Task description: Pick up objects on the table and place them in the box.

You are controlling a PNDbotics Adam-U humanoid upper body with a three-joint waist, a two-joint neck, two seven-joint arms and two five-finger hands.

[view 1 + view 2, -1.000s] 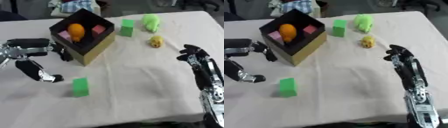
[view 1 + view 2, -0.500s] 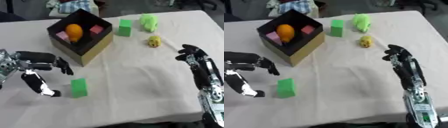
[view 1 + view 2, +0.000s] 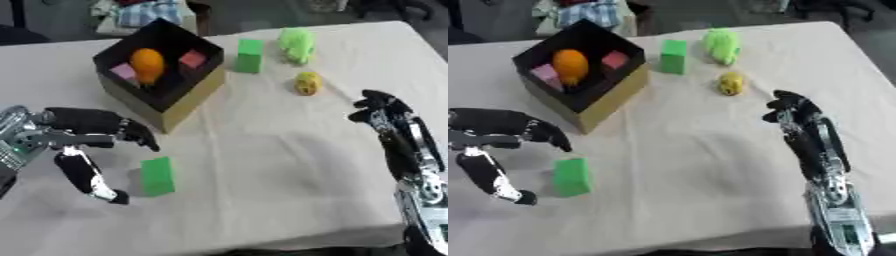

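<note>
Green block (image 3: 157, 175) flat, long axis front-to-back, just right of spread thumb & fingers of left robot hand (image 3: 80, 139)

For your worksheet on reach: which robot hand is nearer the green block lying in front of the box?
Left. The left robot hand nears the green block from its left; the right robot hand is far across the table.

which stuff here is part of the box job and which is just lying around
Part of the job:
- box, already holding an orange thing and two pink blocks
- near green block, beside the open left hand
- far green block
- light green toy
- small yellow toy

Just lying about:
- folded cloth beyond the table
</note>
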